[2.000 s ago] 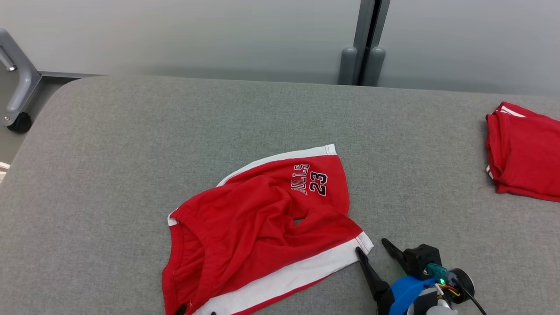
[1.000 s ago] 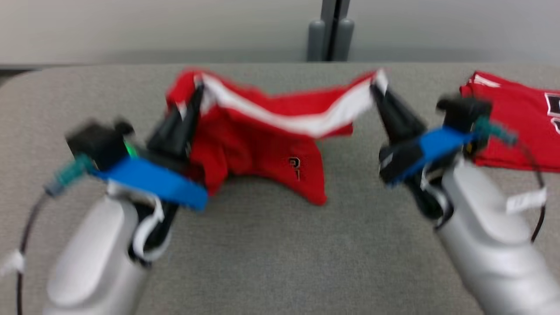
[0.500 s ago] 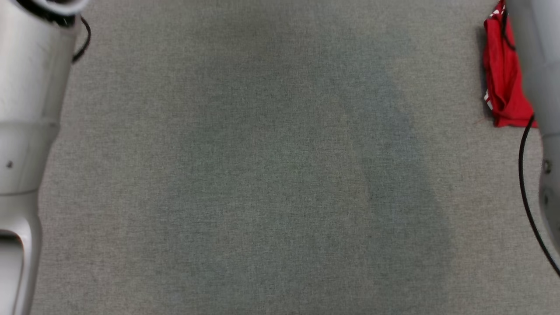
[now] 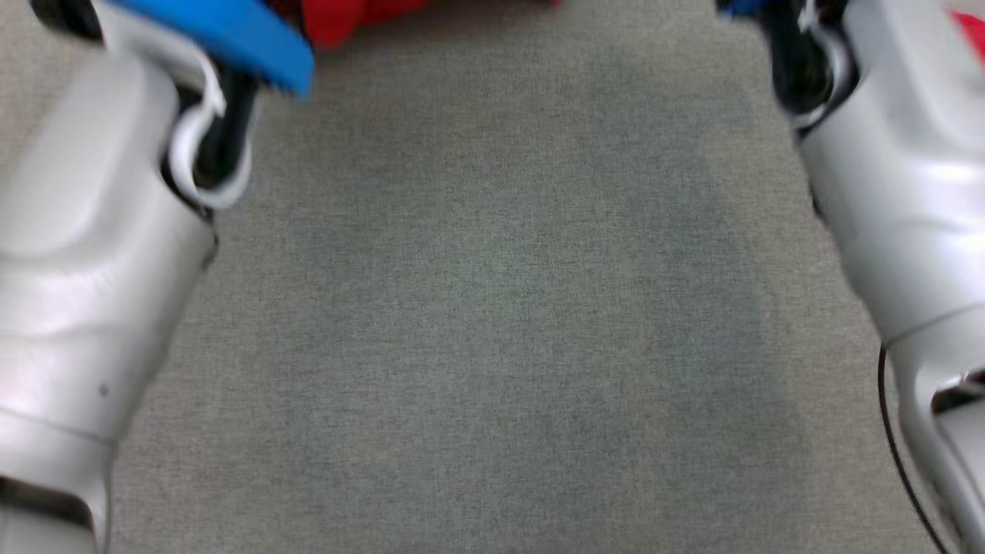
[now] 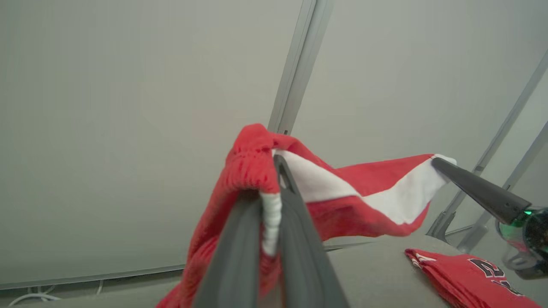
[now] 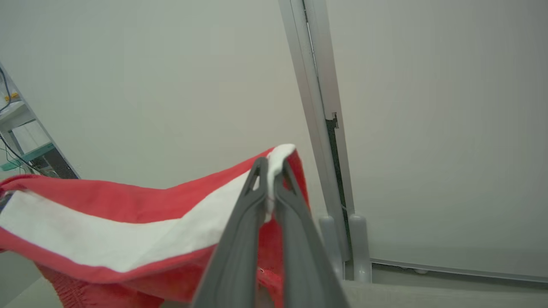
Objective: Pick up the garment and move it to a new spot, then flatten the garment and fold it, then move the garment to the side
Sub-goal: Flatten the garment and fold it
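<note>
Okay, head view: blurry. The left forearm (image 4: 92,254) and right forearm (image 4: 908,192) run up the two sides over the grey table (image 4: 492,308). There is a blue band (image 4: 223,35) at the left wrist. A strip of the red shorts (image 4: 346,19) sits at the top edge, past the left wrist. A red sliver of another cloth (image 4: 971,31) shows at the top right corner.

Left wrist view: the left gripper (image 5: 267,188) is clamped narrow on the ribbed waistband end of the shorts (image 5: 368,188). The shorts are up in the air above the table (image 5: 368,273). The long axis, the white side stripe, runs from this gripper across to the right gripper (image 5: 445,169), sagging a bit in the middle. The rest hangs down. A folded red cloth (image 5: 462,273) lies on the table at the lower right, apart from the shorts.

Right wrist view: the right gripper (image 6: 272,171) is pinched tight on the white-edged hem corner. The stripe stretches off to this view's left. A grey post (image 6: 317,107) and a shelf (image 6: 21,137) are behind.

Versus earlier: two seconds ago the shorts lay crumpled on the table, and one second ago they were already strung between both grippers. Half a second ago the head view had no shorts or blue band at the top. The camera has moved, but both grippers have really risen with the shorts.
</note>
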Controlling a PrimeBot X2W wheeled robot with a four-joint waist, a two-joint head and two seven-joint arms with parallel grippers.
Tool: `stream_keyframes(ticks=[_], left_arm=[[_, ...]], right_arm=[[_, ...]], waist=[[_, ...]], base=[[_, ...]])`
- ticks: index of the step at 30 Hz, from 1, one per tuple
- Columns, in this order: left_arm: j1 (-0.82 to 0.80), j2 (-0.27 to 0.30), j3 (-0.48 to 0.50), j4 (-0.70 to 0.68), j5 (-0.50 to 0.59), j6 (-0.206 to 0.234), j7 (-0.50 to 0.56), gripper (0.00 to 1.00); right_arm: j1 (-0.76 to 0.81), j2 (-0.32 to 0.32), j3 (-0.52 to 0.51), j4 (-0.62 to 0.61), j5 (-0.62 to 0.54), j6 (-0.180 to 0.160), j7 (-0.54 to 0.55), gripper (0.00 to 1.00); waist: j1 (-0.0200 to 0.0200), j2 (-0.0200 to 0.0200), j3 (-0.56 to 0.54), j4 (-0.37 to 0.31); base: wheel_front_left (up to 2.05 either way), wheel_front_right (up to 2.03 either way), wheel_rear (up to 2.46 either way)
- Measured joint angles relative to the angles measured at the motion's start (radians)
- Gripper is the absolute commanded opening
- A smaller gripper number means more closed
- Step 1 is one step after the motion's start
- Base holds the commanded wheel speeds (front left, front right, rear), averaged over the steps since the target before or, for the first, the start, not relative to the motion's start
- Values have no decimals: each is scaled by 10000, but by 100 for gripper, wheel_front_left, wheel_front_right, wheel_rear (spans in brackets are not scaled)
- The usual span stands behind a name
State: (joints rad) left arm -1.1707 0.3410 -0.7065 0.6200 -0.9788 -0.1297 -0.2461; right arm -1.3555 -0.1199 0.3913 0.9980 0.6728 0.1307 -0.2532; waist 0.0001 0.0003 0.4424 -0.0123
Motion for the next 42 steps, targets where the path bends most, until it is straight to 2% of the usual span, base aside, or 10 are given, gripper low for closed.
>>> stream_keyframes(ticks=[5,7,12,15,21,29,34,42], left_arm=[[2251,4,63,-441,242,0,-142,0],[3225,-59,512,-803,604,0,-155,0],[5906,-196,1298,-1751,1739,100,-155,0],[7491,-280,1787,-2307,2013,117,-155,0],[9723,-301,1881,-3037,2443,142,-157,0],[11508,17,1588,-3839,2755,420,-123,0],[12180,370,1452,-4443,2748,562,82,0],[12235,286,1220,-5170,2777,683,336,0]], right_arm=[[2169,-322,614,-838,575,0,-69,0],[3095,-491,771,-1283,755,0,-77,0],[5324,-953,809,-2577,1241,0,-81,0],[6674,-1191,784,-3208,1379,0,-81,0],[9025,-1532,731,-4209,1641,0,-81,0],[11631,-1824,236,-5660,1703,0,73,0],[12988,-1789,-617,-6801,1352,2,481,0],[13351,-1195,-1981,-7885,527,0,1202,0]], waist=[[-2,-1,-442,80],[-3,-2,-663,110],[-4,-5,-1224,134],[-3,-5,-1600,142],[-4,-6,-2219,130],[-3,-7,-2893,131],[-2,-7,-3008,114],[-2,-5,-2915,197]], base=[[0,0,0],[0,0,0],[0,0,0],[0,0,0],[0,0,0],[0,0,0],[0,0,0],[0,0,0]])
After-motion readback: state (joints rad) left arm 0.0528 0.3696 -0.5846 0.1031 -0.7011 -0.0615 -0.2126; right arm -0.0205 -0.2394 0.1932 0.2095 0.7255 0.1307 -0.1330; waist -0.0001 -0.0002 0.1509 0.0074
